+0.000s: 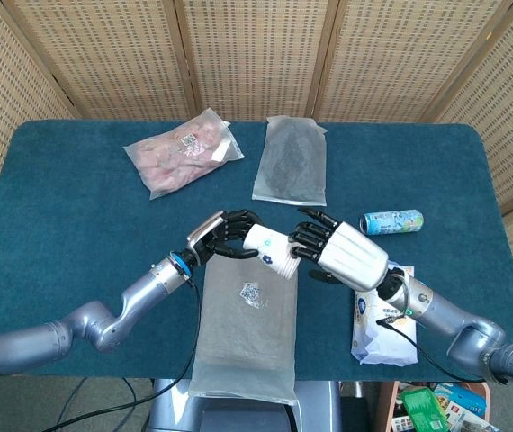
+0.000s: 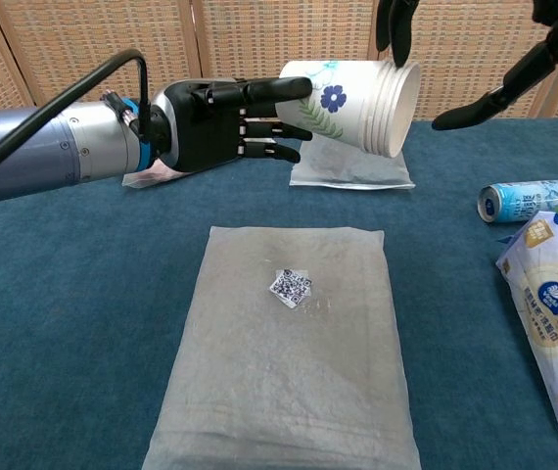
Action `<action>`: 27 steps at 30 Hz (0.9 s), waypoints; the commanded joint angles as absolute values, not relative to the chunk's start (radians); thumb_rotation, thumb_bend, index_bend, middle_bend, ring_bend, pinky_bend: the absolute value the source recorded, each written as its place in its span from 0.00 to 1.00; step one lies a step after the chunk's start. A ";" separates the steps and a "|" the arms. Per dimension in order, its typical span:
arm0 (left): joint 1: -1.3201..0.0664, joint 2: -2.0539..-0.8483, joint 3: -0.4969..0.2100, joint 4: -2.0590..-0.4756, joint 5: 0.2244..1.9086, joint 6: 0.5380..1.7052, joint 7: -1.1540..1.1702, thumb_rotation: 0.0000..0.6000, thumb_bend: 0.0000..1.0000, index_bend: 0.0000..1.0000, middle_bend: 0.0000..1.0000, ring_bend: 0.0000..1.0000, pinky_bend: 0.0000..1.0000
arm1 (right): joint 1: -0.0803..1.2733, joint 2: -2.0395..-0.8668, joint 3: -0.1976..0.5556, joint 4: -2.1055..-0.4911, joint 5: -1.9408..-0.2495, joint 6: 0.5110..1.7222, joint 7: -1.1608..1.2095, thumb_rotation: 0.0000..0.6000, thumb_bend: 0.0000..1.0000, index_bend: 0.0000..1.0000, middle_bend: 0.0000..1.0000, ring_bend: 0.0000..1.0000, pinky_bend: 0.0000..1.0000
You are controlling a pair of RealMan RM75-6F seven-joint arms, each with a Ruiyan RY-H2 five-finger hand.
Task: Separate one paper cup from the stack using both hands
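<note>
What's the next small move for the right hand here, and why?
Probably close the right hand on the rim of the outermost cup. The left hand holds the cup stack sideways above the table, open end toward the right hand, whose fingers are at the rim with the thumb apart, so nothing is pinched yet.

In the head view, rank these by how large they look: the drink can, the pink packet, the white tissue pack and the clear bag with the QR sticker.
1. Clear bag with the QR sticker
2. Pink packet
3. White tissue pack, partly hidden by the right arm, so unsure against the packet
4. Drink can
</note>
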State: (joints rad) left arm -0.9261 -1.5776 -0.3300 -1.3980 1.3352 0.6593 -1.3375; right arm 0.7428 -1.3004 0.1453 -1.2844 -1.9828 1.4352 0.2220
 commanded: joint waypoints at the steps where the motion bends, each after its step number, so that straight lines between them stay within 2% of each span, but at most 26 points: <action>1: -0.926 -1.580 -0.330 -1.401 1.334 0.660 -1.331 1.00 0.16 0.48 0.50 0.44 0.48 | 0.747 -1.310 0.141 -1.279 -1.980 1.441 0.214 1.00 0.27 0.52 0.49 0.38 0.24; 12: -0.921 -1.592 -0.330 -1.395 1.327 0.657 -1.327 1.00 0.16 0.48 0.50 0.44 0.48 | 0.759 -1.331 0.124 -1.254 -1.965 1.475 0.212 1.00 0.28 0.53 0.50 0.39 0.24; 27: -0.920 -1.601 -0.335 -1.386 1.331 0.646 -1.349 1.00 0.16 0.48 0.50 0.44 0.48 | 0.787 -1.369 0.111 -1.239 -1.949 1.482 0.199 1.00 0.37 0.54 0.52 0.40 0.25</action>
State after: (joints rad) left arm -0.9197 -1.6012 -0.3353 -1.3859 1.3313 0.6457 -1.3493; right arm 0.7866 -1.3686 0.1113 -1.2389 -1.9487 1.4824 0.1994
